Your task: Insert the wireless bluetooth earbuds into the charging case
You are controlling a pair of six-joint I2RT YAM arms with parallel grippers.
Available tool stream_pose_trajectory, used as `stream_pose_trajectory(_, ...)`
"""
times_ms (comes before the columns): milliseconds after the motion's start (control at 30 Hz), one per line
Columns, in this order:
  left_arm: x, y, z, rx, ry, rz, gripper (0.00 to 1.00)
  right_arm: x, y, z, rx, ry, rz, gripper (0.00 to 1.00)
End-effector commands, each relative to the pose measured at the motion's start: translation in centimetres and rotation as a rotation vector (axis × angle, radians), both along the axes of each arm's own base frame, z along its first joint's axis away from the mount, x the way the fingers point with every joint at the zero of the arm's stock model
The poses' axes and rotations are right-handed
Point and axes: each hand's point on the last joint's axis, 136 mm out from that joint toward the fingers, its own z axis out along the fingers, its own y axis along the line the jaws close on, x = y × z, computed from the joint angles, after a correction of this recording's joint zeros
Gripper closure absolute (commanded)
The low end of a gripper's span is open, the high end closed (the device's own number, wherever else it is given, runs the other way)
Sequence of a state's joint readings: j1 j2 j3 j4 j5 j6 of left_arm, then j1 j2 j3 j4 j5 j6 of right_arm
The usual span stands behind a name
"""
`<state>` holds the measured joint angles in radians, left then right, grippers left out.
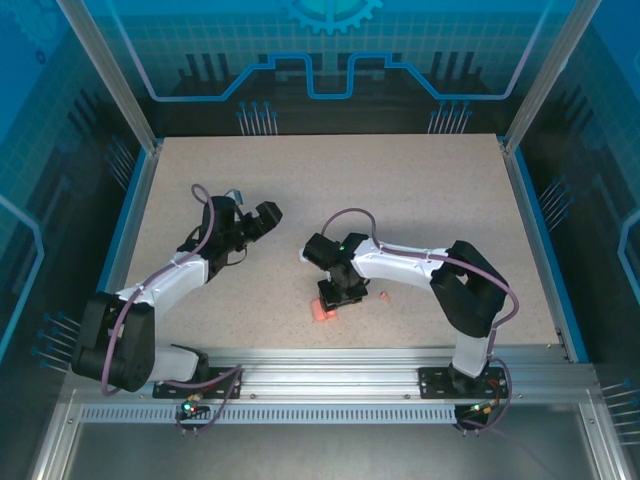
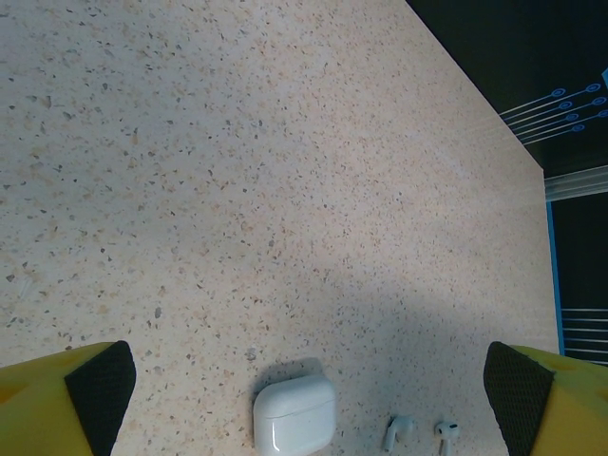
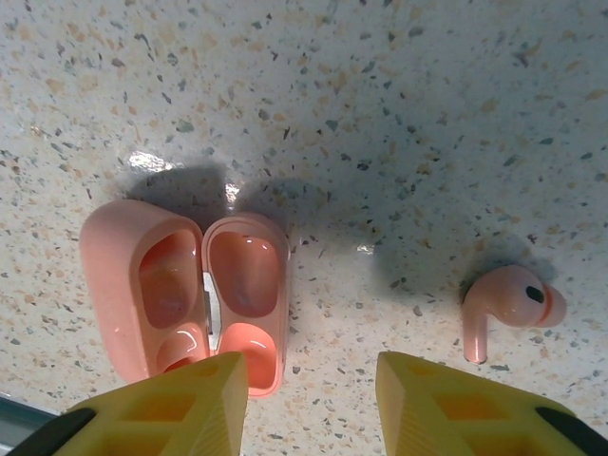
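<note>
A salmon-pink charging case (image 3: 185, 299) lies hinged open on the speckled table, its two hollows facing up. Whether an earbud sits inside I cannot tell. One pink earbud (image 3: 508, 304) lies loose to its right. My right gripper (image 3: 313, 408) hovers just over the table between the two, open, with nothing between its yellow fingers (image 3: 180, 408). From above, the right gripper (image 1: 340, 292) stands over the pink case (image 1: 325, 311), with the pink earbud (image 1: 385, 296) beside it. A shut white case (image 2: 294, 413) and two white earbuds (image 2: 399, 432) (image 2: 446, 432) lie below my left gripper (image 2: 306, 389), which is wide open.
The table's far right edge (image 2: 532, 157) drops off to a dark surround with blue rails. A metal rail (image 1: 330, 380) runs along the near edge between the arm bases. Blue side rims (image 1: 535, 230) and frame posts border the tabletop.
</note>
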<state>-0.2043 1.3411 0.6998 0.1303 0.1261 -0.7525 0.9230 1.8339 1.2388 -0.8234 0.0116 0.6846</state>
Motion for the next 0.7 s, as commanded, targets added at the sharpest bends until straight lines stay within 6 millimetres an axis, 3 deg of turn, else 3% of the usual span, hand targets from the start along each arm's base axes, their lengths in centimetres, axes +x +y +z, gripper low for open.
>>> stream_pose_trajectory(0, -0.1, 0.7, 0.6, 0.021, -0.018, 0.003, 0.01, -1.1, 0.2, -0.1, -0.023, 0.025, 0.024, 0.59)
stream_pose_trajectory(667, -0.2, 0.4, 1.3, -0.005, -0.035, -0.004, 0.01, -0.7, 0.0, -2.2, -0.048, 0.039, 0.021, 0.65)
